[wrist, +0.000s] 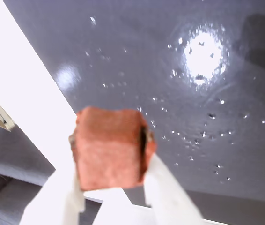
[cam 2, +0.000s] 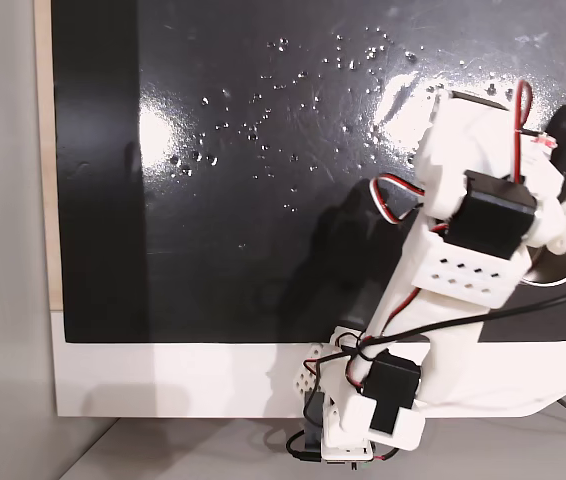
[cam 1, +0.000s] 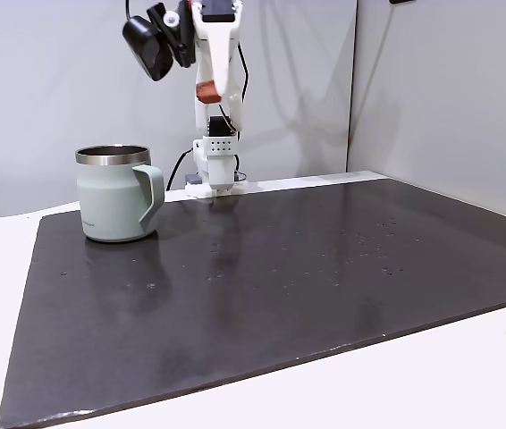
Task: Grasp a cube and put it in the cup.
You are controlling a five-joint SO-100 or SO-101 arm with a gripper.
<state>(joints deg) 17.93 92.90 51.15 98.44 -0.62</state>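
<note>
The cube (wrist: 110, 146) is a reddish-brown block pinched between my white fingers (wrist: 167, 187) in the wrist view, with my gripper (wrist: 111, 150) shut on it above the glossy dark mat. In a fixed view my gripper (cam 1: 208, 92) holds the cube (cam 1: 205, 93) high in the air at the back of the table, up and to the right of the cup (cam 1: 114, 197). The cup is a sage-green mug with a steel rim, standing upright with its handle facing right. From above, part of the cup (cam 2: 565, 266) peeks out beside the arm.
A black mat (cam 1: 280, 286) covers most of the white table (cam 1: 432, 375). The arm's base (cam 1: 215, 170) stands at the mat's back edge, right of the mug. Grey wall panels close off the back. The mat's middle and right are bare apart from small specks.
</note>
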